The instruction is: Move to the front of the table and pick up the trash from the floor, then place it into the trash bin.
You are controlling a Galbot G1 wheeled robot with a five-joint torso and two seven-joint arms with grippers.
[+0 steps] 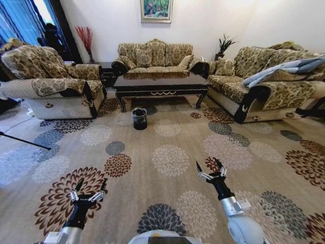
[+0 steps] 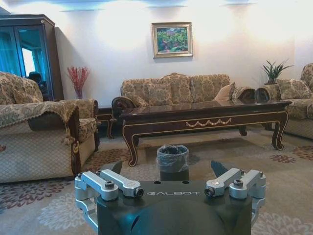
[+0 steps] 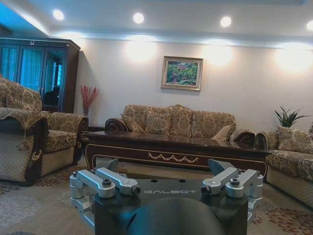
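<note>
A flower-patterned carpet (image 1: pixel 167 152) covers the floor. On it stands the dark glossy table (image 1: pixel 161 84), gold ornament along its front edge, its tabletop bare. The black trash bin (image 1: pixel 139 118) sits on the carpet just before the table's front-left leg.

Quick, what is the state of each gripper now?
Left gripper: open, holding nothing, high over the carpet.
Right gripper: open, holding nothing, high over the carpet.
</note>
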